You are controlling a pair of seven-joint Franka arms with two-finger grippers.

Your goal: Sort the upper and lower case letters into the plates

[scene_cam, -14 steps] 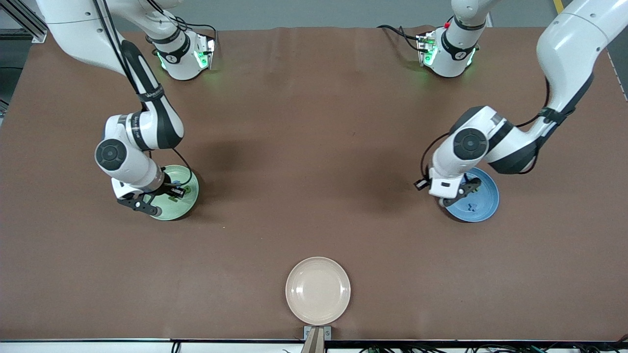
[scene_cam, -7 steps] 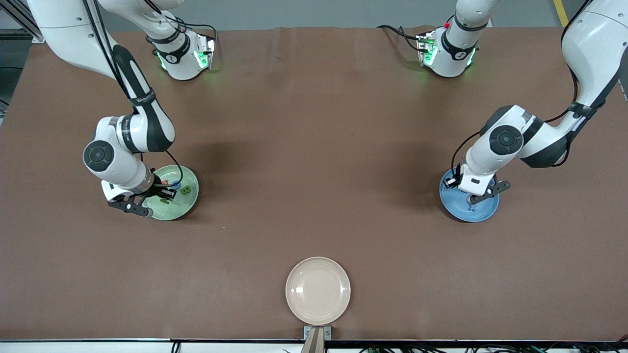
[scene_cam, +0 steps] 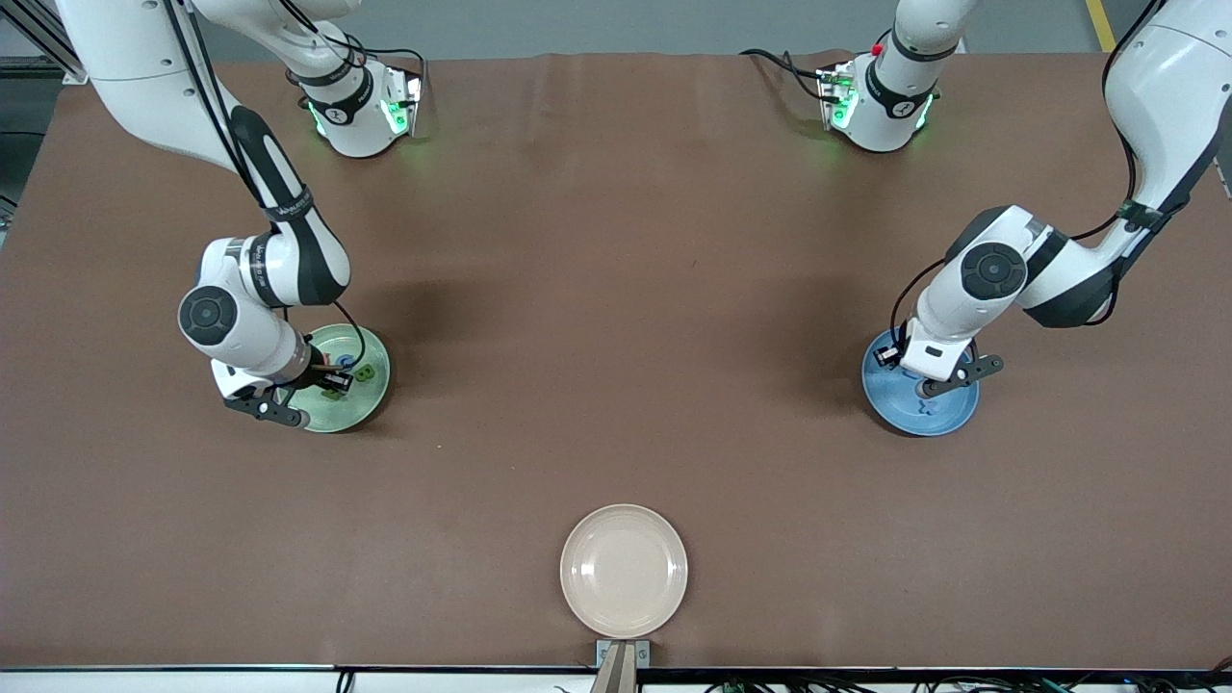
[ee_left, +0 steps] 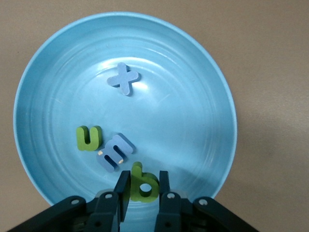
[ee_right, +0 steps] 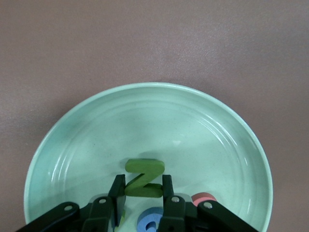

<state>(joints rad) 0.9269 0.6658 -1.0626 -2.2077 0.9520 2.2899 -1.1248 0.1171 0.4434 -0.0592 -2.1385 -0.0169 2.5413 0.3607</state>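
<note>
Two letters pinched at once, one per arm, each low over its own plate.

Toward the right arm's end of the table (scene_cam: 616,289): right gripper (ee_right: 141,186) closed on the green N (ee_right: 144,178), hanging over the pale green plate (ee_right: 145,87). Lying in the same plate, just beside the jaws: blue G (ee_right: 149,220) and pink Q (ee_right: 205,197); green B (scene_cam: 364,372) visible there too in the front view. Cannot tell whether the N touches the plate floor yet.

- Risk if released from too high: a bounce or roll over the shallow rim.
- Risk if opened too low or too near the neighbours: a finger nudging G or Q, or dragging one along on the way up.

Nearest the front camera, between the two ends: cream-beige plate (scene_cam: 624,571), bare. No part in the sorting; a mistake to drop anything there.

Toward the left arm's end: left gripper (ee_left: 143,181) clamped on the green b (ee_left: 145,189), over the blue plate (ee_left: 227,96) close to its rim. Resting in that plate: blue m (ee_left: 115,152) just beside the jaws, green n (ee_left: 88,138) next to it, blue x (ee_left: 123,79) well apart.

- Risk from the rim-side spot: the b tipping out onto the table on release.
- Risk from the crowding: the m knocked by an opening finger.
- Risk from sticking: the b clinging to one pad and leaving with it.
</note>
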